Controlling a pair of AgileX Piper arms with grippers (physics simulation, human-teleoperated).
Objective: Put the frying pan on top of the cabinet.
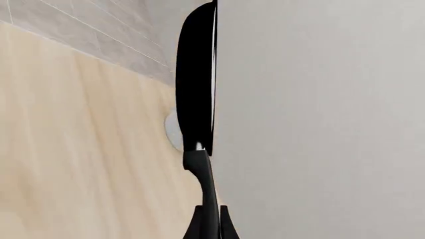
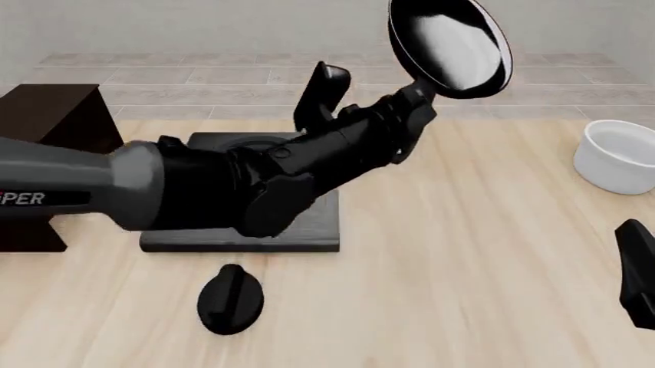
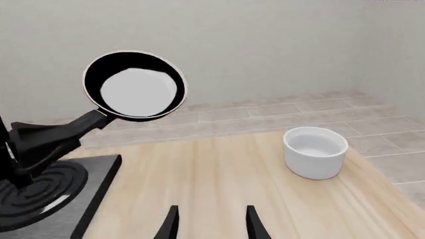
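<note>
The frying pan (image 2: 450,47) was a glossy black, round, shallow pan with a long black handle. It was held up in the air above the table, tilted steeply on its side so that its inner face showed toward the front camera, with a pale reflection across the inside. Its handle ran down and to the left from the bowl. In the left wrist view the frying pan (image 1: 196,79) appeared edge-on, as a thin dark sliver.

The cabinet (image 2: 46,115) was a large, dark brown, boxy piece with a flat top, standing at the far left of the table, well apart from the pan and much lower than it.
</note>
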